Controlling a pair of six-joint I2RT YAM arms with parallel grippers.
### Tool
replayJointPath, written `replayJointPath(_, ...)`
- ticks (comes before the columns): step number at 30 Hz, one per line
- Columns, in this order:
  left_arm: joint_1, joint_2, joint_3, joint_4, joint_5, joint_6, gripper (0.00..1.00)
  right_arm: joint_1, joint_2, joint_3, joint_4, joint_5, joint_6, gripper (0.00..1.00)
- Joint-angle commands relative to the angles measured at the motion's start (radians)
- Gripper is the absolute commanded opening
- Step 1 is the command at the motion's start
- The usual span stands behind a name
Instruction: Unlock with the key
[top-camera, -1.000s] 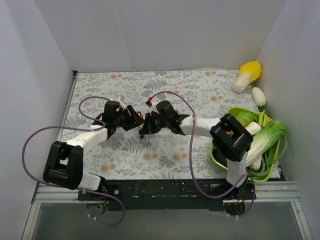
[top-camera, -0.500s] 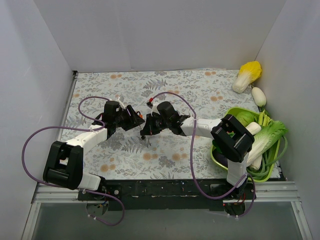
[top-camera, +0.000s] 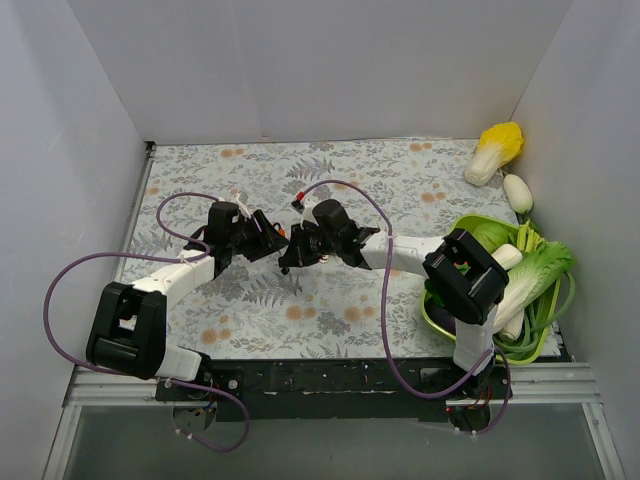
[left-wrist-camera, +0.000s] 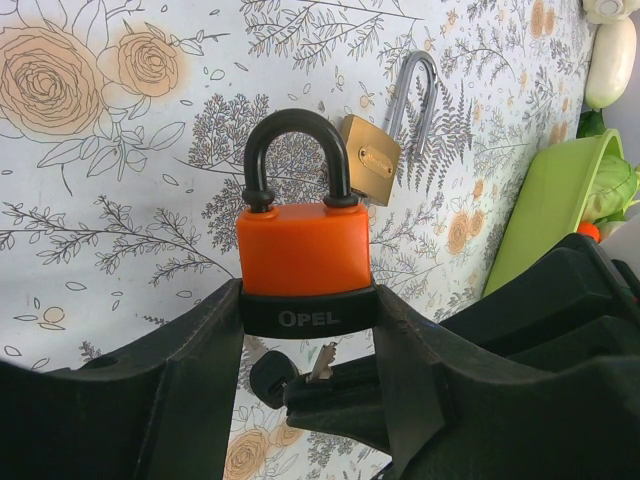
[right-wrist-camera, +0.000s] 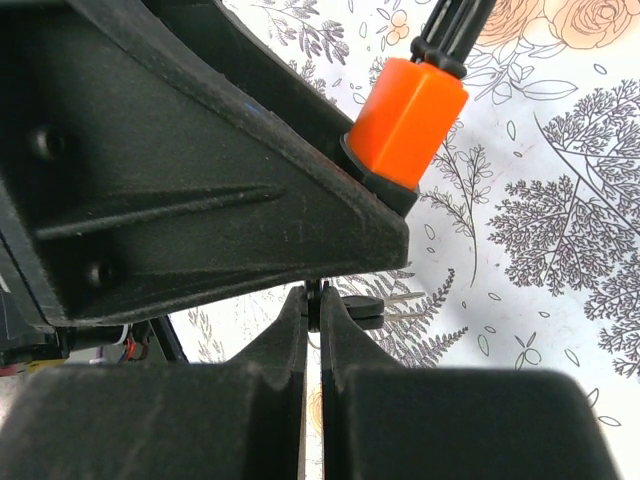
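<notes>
Left arm's got the lock, right arm's got the key, meeting mid-table

The left pincer (left-wrist-camera: 308, 312) is clamped on the black base of the orange padlock (left-wrist-camera: 302, 248), which sits upright with its black shackle closed, near the middle of the floral table (left-wrist-camera: 110, 215). A brass padlock (left-wrist-camera: 368, 160) lies flat on the table at about 1 o'clock from the orange one, shackle swung out. At 6 o'clock, right under the orange lock's base, is the key (left-wrist-camera: 322, 364). Its tip is right at the underside, but I can't tell if it's actually in the keyhole. The right pincer (right-wrist-camera: 314, 318) is pinched together on the key's head. The green basket (top-camera: 432, 312) of veggies is way over at 3 o'clock.
</notes>
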Motion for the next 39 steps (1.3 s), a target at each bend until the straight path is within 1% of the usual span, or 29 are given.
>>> replayJointPath(1, -0.004, -0.051, 0.018, 0.028, 0.008, 0.012, 0.0, -0.009, -0.005, 0.054, 0.012, -0.003, -0.016, 0.01)
replayJointPath(10, -0.004, -0.049, 0.021, 0.028, 0.009, 0.009, 0.0, -0.017, 0.003, 0.045, 0.018, -0.017, -0.009, 0.01)
replayJointPath(21, -0.004, -0.046, 0.02, 0.028, 0.009, 0.009, 0.0, -0.004, -0.022, -0.015, 0.04, -0.029, -0.003, 0.01)
replayJointPath(39, -0.004, -0.054, 0.018, 0.028, 0.006, 0.011, 0.0, -0.008, 0.006, 0.016, 0.034, -0.029, -0.006, 0.01)
